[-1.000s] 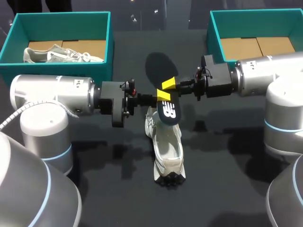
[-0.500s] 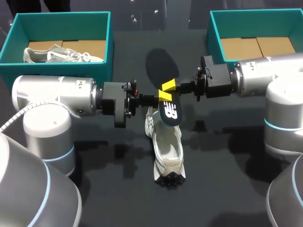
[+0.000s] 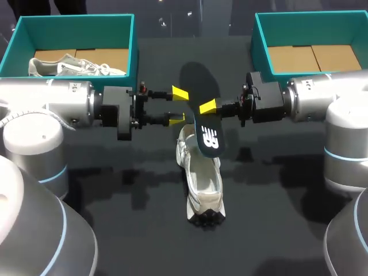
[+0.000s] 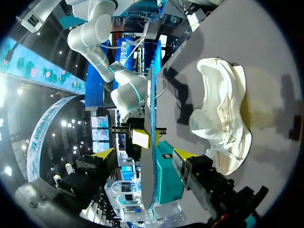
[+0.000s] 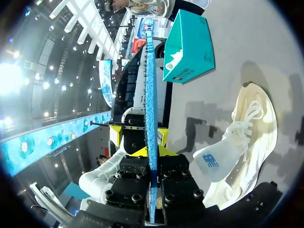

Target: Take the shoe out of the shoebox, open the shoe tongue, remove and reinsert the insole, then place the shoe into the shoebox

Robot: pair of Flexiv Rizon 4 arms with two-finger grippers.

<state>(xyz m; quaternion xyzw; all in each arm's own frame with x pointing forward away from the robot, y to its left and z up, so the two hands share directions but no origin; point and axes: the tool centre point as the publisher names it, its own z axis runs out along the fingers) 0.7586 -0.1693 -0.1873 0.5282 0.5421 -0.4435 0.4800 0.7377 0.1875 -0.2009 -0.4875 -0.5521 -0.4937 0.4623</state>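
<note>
**Insole out, held level over the shoe**

My right jaws pinched the insole (image 3: 197, 86) by its two faces. They held it about level, face up, well above the shoe (image 3: 204, 184), with its near end over the shoe. I judged the grip suited reinsertion, since an insole held level by its faces can be tipped down and steered straight into the mouth.

My left jaws stood spread on the other side of the insole from the right ones, one finger to either face. As far as the left wrist view showed, they touched neither face. I took that as a ready position, either to steady the insole or to go down and brace the shoe.

The shoe lay on the bench (image 3: 276, 218) with its opening upward, and nothing held it. It would likely slide if the insole were pushed in without a second grip.

Well beyond the shoe stood two shoeboxes. The left shoebox (image 3: 75, 23) held another shoe (image 3: 75, 65). The right shoebox (image 3: 310, 20) showed only its cardboard floor, so I judged it was meant for this shoe.
</note>
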